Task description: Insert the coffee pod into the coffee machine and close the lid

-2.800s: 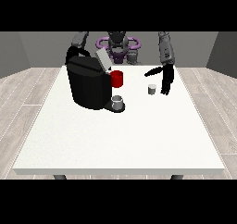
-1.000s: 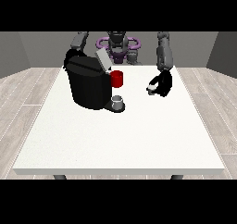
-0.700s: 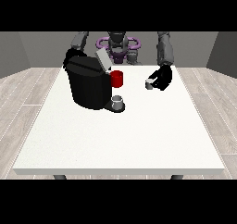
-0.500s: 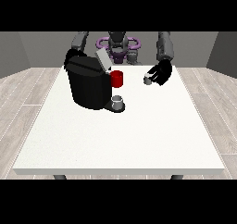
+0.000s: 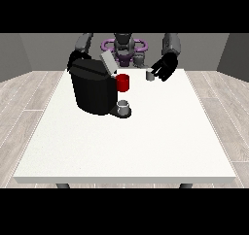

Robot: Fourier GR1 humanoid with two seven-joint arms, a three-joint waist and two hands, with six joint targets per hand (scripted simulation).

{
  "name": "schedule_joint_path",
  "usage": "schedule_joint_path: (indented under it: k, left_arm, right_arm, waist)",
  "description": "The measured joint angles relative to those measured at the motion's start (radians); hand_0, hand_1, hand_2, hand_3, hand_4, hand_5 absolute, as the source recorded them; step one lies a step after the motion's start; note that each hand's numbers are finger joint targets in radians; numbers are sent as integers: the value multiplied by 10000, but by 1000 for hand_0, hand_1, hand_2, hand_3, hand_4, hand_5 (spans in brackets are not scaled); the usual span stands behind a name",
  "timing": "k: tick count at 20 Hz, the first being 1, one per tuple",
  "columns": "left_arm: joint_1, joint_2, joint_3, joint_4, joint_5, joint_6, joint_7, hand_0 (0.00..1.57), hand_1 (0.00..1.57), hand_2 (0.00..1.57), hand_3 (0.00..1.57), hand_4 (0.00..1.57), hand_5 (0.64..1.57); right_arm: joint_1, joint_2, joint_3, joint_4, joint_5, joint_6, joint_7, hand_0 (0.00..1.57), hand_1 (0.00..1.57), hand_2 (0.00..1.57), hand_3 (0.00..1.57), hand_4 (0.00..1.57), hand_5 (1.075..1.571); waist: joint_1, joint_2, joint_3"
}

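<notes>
One coffee pod (image 5: 150,75), one coffee machine (image 5: 93,87), one cup (image 5: 123,106).

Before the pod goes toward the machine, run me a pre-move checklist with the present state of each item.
1. Coffee pod held by the hand at the view's right: ok, it sits at the fingertips, lifted off the table.
2. Lid of the coffee machine raised: ok, it stands tilted up.
3. Pod slot free: cannot tell, the opening is not visible.
4. Path from pod to machine free: ok, nothing shows between them.
5. Hand at the view's left away from the lid: ok, it is behind the machine's far side.
6. Cup under the spout: ok.
</notes>
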Motion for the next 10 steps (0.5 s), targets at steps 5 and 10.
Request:
schedule_joint_path:
  k: [5, 10]
  left_arm:
    - [-472, 7, 108, -221, -19, -311, 274, 1011, 1011, 1199, 1224, 543, 1571]
    - [-1057, 205, 429, -151, 22, -415, 718, 1211, 1211, 1253, 1199, 507, 1571]
  right_arm:
    - [-231, 28, -92, 206, -145, -3, -198, 0, 0, 0, 0, 500, 1571]
    - [-139, -33, 199, -96, -149, 152, -84, 0, 0, 0, 0, 508, 1571]
  waist:
    - [-23, 39, 1]
    - [-507, 23, -1]
